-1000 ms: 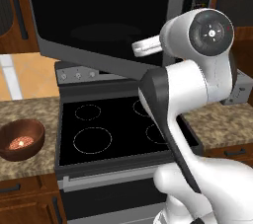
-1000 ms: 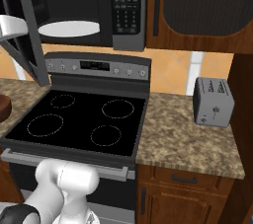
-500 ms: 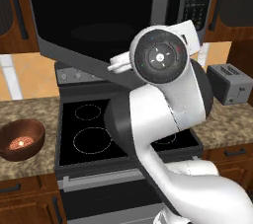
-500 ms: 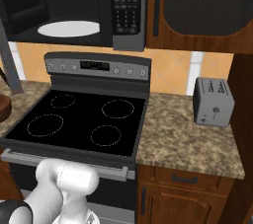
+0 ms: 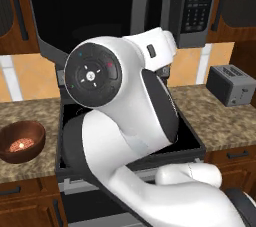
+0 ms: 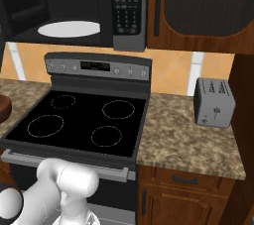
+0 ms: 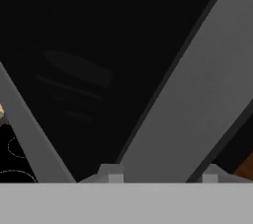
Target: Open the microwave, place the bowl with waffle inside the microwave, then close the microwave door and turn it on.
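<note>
End effector (image 7: 160,173) fingertips apart with nothing between them, microwave door (image 7: 197,94) frame close ahead, bowl (image 5: 21,141) with waffle (image 5: 20,145) on surface well off, arm folded high

My arm (image 5: 125,136) is showing glossy white rounded shells with dark grey bands at the joints. One joint is wearing a round dark cap (image 5: 93,75) with small white marks and tiny red, blue and green dots. My finger tips (image 7: 111,172) are looking small, grey and blocky.
</note>
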Tool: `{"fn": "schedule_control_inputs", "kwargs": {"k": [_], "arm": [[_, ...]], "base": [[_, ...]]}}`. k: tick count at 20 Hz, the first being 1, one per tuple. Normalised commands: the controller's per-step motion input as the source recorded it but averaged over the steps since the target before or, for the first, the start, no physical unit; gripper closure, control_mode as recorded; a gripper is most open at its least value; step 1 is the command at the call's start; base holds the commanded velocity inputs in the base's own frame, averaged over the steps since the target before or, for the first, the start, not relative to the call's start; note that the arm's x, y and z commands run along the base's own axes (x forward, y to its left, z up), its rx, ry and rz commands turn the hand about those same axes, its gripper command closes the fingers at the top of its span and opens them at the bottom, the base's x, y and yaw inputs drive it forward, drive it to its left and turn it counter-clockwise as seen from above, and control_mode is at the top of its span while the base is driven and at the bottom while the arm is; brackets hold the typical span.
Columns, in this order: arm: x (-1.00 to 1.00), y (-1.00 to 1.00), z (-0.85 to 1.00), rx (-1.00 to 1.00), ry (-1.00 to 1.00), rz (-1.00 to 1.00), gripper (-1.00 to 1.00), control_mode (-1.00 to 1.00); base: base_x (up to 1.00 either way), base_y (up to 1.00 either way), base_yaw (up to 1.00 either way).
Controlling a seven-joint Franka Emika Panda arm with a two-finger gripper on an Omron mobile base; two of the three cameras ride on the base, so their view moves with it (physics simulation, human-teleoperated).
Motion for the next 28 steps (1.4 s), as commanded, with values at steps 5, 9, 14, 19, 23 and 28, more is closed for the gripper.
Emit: {"fn": "schedule_control_inputs", "kwargs": {"k": [5, 9, 14, 19, 23, 28], "arm": [[0.25, 1.0, -0.95, 0.0, -0.08, 0.0, -1.0, -1.0], [-0.23, 0.39, -0.35, 0.06, -0.12, 0.01, -1.0, -1.0], [-1.0, -0.49, 0.0, 0.15, -0.13, 0.05, -1.0, -1.0], [-0.8, -0.84, 0.03, 0.34, -0.04, 0.01, -1.0, -1.0], [-0.41, -1.0, -0.01, 0.56, 0.0, 0.05, -1.0, -1.0], [0.04, -1.0, -0.26, 0.69, 0.01, 0.12, -1.0, -1.0]], "base": [[0.0, 0.0, 0.0], [0.0, 0.0, 0.0], [0.0, 0.0, 0.0], [0.0, 0.0, 0.0], [0.0, 0.0, 0.0], [0.0, 0.0, 0.0]]}}
